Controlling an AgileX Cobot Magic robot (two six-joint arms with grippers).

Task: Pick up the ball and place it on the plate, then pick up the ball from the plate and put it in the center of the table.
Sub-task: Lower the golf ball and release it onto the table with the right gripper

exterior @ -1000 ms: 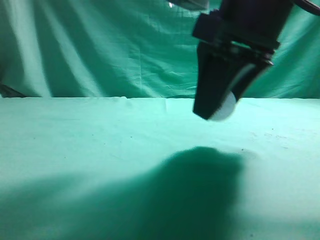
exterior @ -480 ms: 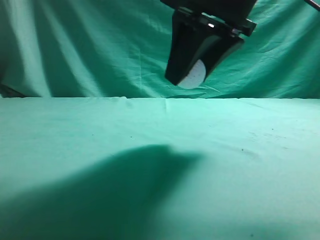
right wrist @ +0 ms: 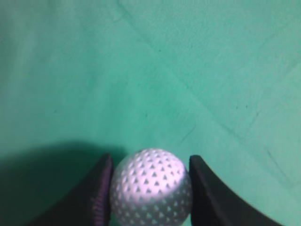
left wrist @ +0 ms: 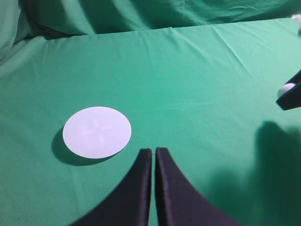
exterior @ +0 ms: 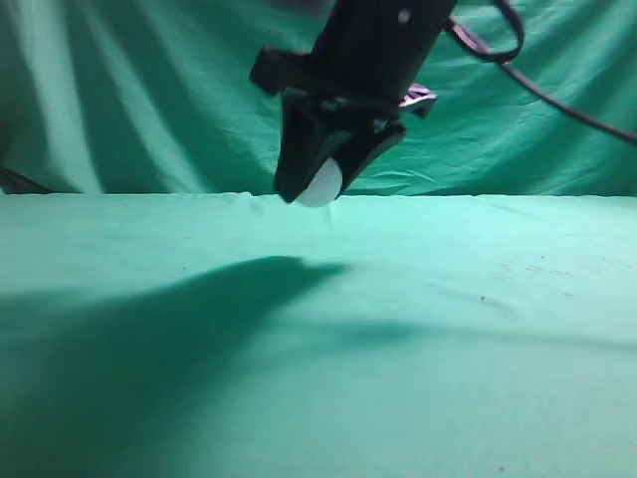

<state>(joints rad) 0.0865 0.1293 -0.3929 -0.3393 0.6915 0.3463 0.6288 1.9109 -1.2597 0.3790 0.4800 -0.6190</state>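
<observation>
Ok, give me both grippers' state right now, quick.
Left gripper: shut, holding nothing.
Right gripper: shut on the ball, held above the table.

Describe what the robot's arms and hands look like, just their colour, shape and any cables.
Both hands are black. The left hand has two smooth curved fingers tapering to narrow tips. The right hand hangs from a blocky black housing with a small metallic fitting, and black cables loop off its arm. Its fingers look matte.

Left hand (left wrist: 153, 155) closed, plate (left wrist: 97, 132) nearby, possibly ball (left wrist: 287, 87) far right
</observation>
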